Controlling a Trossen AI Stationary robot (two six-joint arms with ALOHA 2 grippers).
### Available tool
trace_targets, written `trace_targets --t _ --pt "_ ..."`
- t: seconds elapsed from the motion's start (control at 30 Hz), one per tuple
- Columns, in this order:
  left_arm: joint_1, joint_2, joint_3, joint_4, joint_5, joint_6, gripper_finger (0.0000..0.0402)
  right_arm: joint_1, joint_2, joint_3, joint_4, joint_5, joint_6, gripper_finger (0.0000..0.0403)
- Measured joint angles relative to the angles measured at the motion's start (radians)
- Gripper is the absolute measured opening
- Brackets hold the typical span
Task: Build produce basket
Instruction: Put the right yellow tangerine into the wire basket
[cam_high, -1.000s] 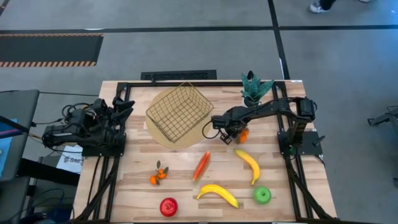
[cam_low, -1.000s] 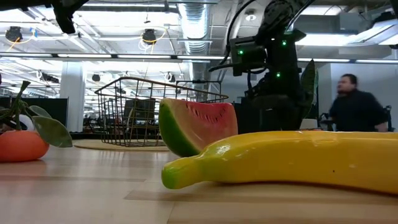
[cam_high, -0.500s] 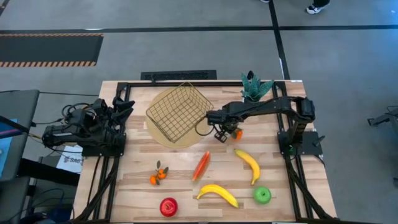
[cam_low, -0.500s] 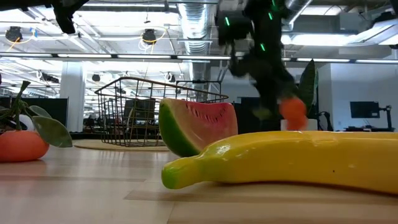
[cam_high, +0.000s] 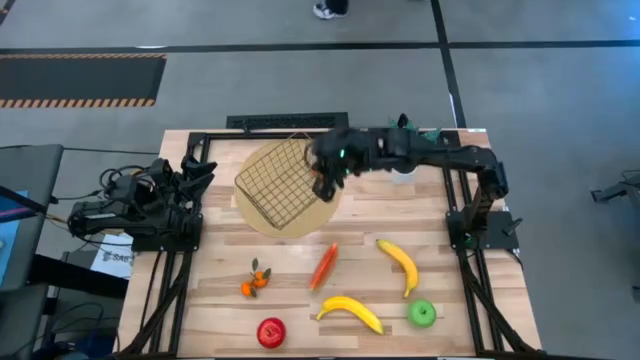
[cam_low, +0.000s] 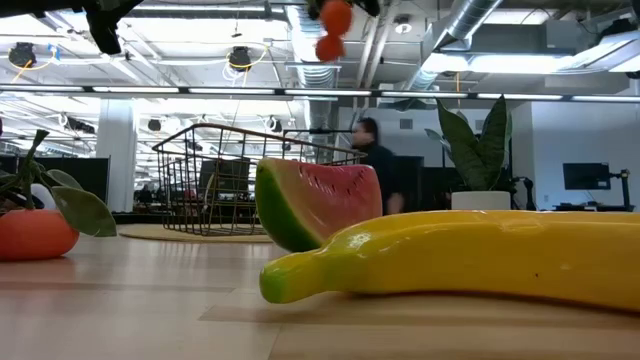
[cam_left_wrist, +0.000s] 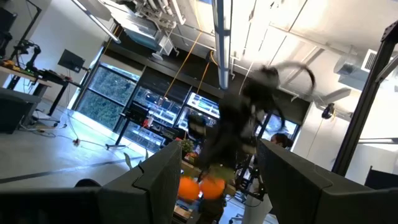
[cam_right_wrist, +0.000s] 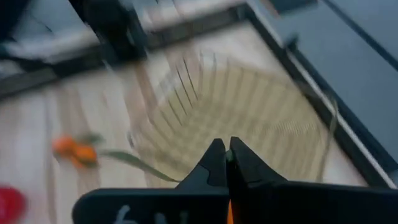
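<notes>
Right pincer (cam_high: 322, 185) clamped on orange leafy piece (cam_low: 333, 30), upper centre of frame, directly above basket (cam_high: 285, 180). Left pincer (cam_high: 200, 170) apart, parked far left.

Right pincer (cam_high: 322, 186) over basket (cam_high: 283, 180); bananas (cam_high: 350, 312) well before it.

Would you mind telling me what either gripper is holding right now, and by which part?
The right gripper is shut on the small orange piece, carried high by the basket; which part is pinched cannot be told. The left gripper holds nothing.
</notes>
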Motion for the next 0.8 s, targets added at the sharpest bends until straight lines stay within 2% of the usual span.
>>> trace_targets --t 0.13,0.37,0.8 --pt "0.000 0.000 0.000 -0.001 0.000 0.000 0.0196 -0.086 0.033 0.000 0.097 -0.108 -0.022 0.0001" --pt "0.000 -0.001 0.000 -0.034 -0.002 -0.001 0.0196 -0.166 0.181 -0.002 0.072 -0.219 -0.032 0.0001" --pt "0.000 -0.001 0.000 -0.057 -0.005 -0.004 0.0196 -0.187 0.393 -0.001 0.073 -0.213 -0.059 0.0001"
